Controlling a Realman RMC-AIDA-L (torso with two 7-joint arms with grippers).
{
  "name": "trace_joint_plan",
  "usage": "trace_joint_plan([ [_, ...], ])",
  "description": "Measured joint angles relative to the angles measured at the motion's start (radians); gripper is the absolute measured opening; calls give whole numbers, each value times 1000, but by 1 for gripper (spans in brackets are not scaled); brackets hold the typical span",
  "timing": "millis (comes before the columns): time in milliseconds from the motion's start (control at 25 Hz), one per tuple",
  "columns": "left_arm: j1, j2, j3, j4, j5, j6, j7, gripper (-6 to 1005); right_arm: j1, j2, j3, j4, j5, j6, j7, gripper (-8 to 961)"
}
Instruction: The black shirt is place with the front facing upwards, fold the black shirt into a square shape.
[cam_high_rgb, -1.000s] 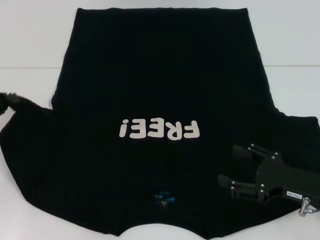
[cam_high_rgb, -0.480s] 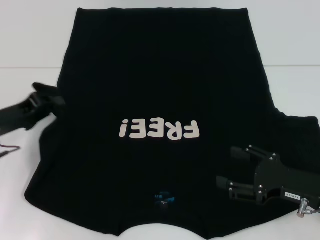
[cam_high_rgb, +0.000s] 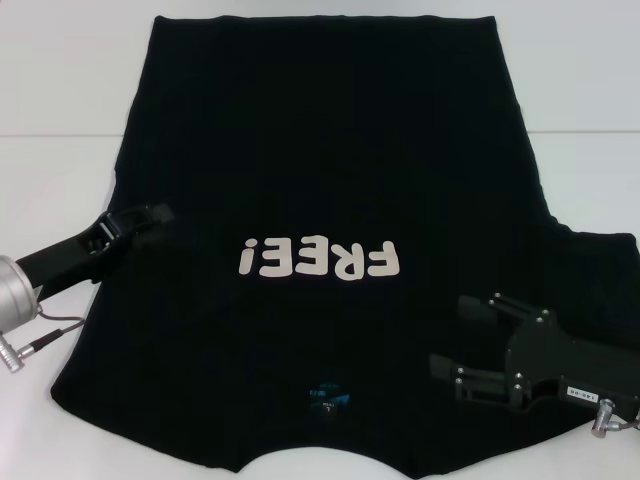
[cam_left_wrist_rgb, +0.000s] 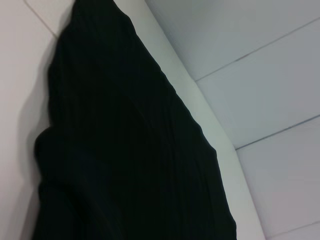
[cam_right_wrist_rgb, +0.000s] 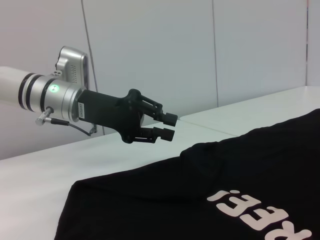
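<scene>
Head view: the black shirt (cam_high_rgb: 330, 200) lies flat across the white desk (cam_high_rgb: 60, 80), print up, collar at the near edge. The left tool (cam_high_rgb: 150, 214) hovers over its left side; the right tool (cam_high_rgb: 462, 338), spread wide, sits over the near right part

Right wrist view: the left tool (cam_right_wrist_rgb: 167, 126) (fingers slightly parted, released) is above the shirt's edge

The black shirt (cam_high_rgb: 330, 180) lies flat, front up, white "FREE!" showing. Its collar points to 6 o'clock, hem to 12 o'clock.
</scene>
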Motion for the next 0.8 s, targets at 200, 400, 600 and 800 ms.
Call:
trace_joint_plan([
  [200,10,8,1,0,-6,28,1,309,0,0,-1,1,0,0,0,908],
  [400,33,36,1,16,-15,321,317,634,-6,-1,5,10,13,-3,24,908],
  [600,94,6,24,91,0,481,666,790,-18,-12,7,-27,39,-7,202,908],
  [800,158,3,133,143,48,501,884,881,-68,-28,9,-185,35,-24,540,908],
])
